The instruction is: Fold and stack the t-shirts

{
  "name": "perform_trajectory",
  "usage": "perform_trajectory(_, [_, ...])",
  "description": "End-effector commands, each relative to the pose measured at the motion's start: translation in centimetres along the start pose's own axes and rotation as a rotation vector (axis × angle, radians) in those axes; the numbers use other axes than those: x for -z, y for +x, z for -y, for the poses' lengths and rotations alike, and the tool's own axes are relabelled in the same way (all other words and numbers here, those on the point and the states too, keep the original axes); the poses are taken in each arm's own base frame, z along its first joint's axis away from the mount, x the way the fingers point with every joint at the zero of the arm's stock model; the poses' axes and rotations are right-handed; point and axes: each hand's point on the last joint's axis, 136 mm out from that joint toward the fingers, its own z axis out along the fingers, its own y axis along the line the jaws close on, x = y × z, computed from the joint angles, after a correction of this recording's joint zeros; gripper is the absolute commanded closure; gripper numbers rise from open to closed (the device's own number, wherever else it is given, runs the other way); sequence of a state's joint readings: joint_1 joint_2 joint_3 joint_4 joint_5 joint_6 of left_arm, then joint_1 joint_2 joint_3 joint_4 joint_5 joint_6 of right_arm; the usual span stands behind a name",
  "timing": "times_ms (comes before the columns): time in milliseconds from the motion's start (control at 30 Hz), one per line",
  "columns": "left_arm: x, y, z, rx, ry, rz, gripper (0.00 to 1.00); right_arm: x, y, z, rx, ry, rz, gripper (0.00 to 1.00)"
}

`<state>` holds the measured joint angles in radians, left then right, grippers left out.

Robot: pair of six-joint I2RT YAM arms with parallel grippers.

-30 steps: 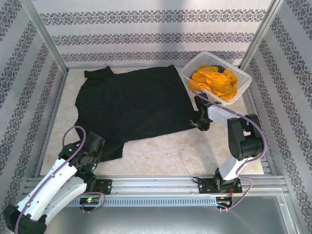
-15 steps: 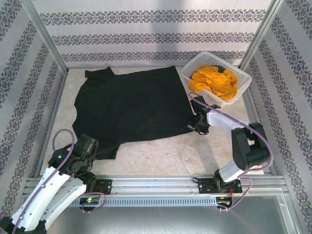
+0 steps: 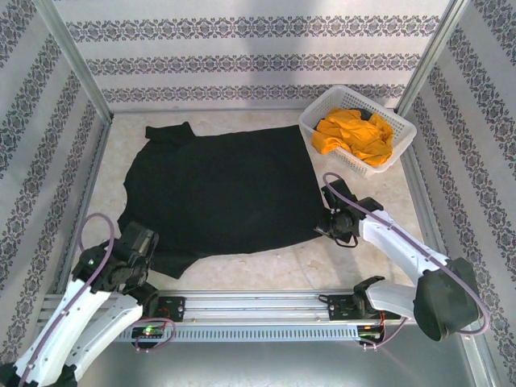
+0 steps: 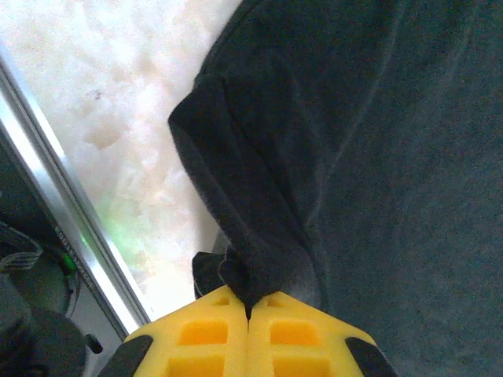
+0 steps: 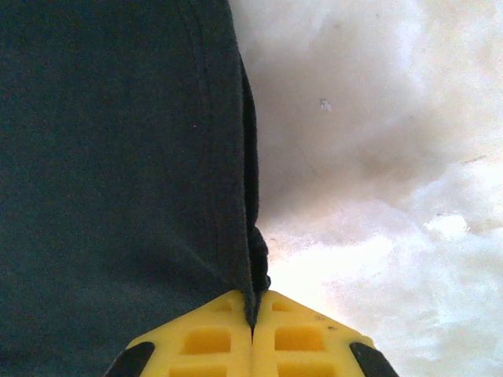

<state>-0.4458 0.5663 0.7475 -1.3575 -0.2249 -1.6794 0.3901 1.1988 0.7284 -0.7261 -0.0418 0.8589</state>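
Observation:
The black t-shirt [image 3: 218, 189] lies spread across the middle of the table. Its near left corner is pinched in my left gripper [image 3: 149, 250], which is shut on the cloth; in the left wrist view the fabric [image 4: 330, 157] bunches into the closed yellow jaws of the left gripper [image 4: 250, 305]. At the shirt's near right corner my right gripper [image 3: 330, 222] is shut on the hem, and the black hem [image 5: 118, 157] runs into the right gripper [image 5: 253, 310] between its closed jaws. The orange-yellow t-shirt [image 3: 355, 133] sits crumpled in the basket.
A white lattice basket [image 3: 322, 133] stands at the back right, close to the shirt's right edge. Patterned walls enclose the table on three sides. A metal rail [image 3: 258, 302] runs along the near edge. Bare marble tabletop [image 3: 266, 266] lies in front of the shirt.
The right gripper has pulled back toward the near edge with the black shirt's corner, dragging the shirt nearer. The right gripper closed on the hem.

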Motion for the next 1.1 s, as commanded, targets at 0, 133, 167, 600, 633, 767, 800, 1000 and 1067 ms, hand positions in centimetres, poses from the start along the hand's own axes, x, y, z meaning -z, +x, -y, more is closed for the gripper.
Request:
perform_trajectory(0, [1.5, -1.4, 4.7, -0.109, 0.099, 0.081, 1.00, 0.6, -1.8, -1.7, -0.036, -0.029, 0.015, 1.00])
perform_trajectory(133, [1.8, -2.3, 8.8, -0.177, 0.134, 0.104, 1.00, 0.8, -4.4, -2.6, -0.071, -0.027, 0.029, 1.00])
perform_trajectory(167, [1.6, -2.3, 9.8, -0.181, 0.150, 0.094, 1.00, 0.8, -5.0, -2.9, -0.077, -0.029, 0.034, 1.00])
perform_trajectory(600, [-1.9, -6.6, 19.0, -0.227, 0.272, 0.035, 1.00, 0.5, -12.4, -7.3, -0.086, -0.053, 0.063, 1.00])
perform_trajectory(633, [-2.2, -6.9, 19.5, -0.231, 0.276, 0.033, 1.00, 0.2, -12.7, -7.5, -0.084, -0.051, 0.057, 1.00])
perform_trajectory(767, [-2.9, -8.2, 21.3, -0.249, 0.302, 0.041, 1.00, -0.5, -13.9, -8.3, -0.083, -0.038, 0.053, 1.00])
perform_trajectory(800, [-3.1, -8.5, 21.8, -0.255, 0.309, 0.043, 1.00, -0.6, -14.2, -8.5, -0.081, -0.037, 0.056, 1.00])
perform_trajectory(1000, [-4.6, -9.9, 23.2, -0.280, 0.293, 0.048, 1.00, -1.4, -15.9, -8.7, -0.080, 0.006, 0.072, 1.00])
perform_trajectory(1067, [-5.1, -10.4, 23.1, -0.277, 0.274, 0.056, 1.00, -1.7, -16.3, -8.5, -0.086, 0.022, 0.073, 1.00])
